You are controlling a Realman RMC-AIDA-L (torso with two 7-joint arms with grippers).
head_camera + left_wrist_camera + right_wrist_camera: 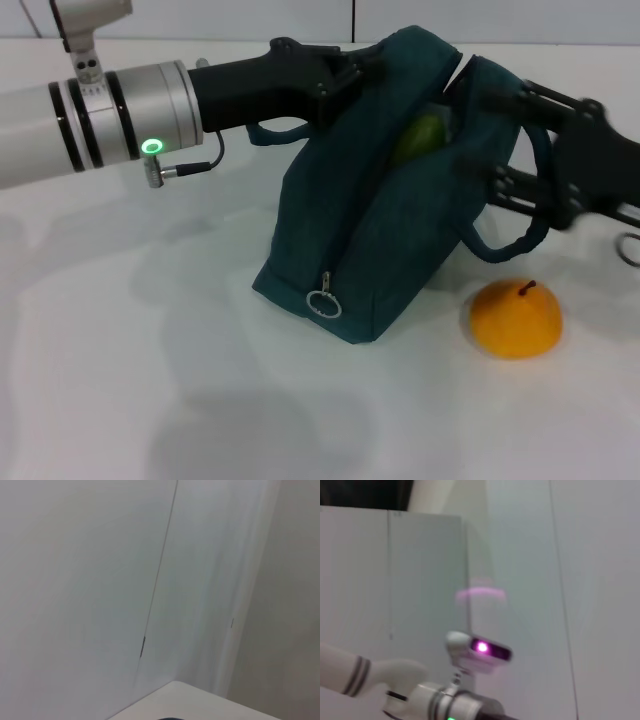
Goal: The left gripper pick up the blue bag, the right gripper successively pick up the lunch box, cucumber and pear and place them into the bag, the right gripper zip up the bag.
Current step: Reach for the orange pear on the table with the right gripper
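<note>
The blue bag stands on the white table with its top open. My left gripper reaches in from the left and is shut on the bag's upper edge. A green cucumber shows inside the opening. Coming from the right, my right gripper sits at the mouth of the bag, open, with one finger above and one below, close to the cucumber. The orange-yellow pear lies on the table to the right of the bag. The lunch box is hidden from view.
A metal zipper ring hangs at the bag's near bottom corner. A handle loop droops under my right gripper. The left wrist view shows mostly wall and a corner of the table. The right wrist view shows my left arm and its wrist camera.
</note>
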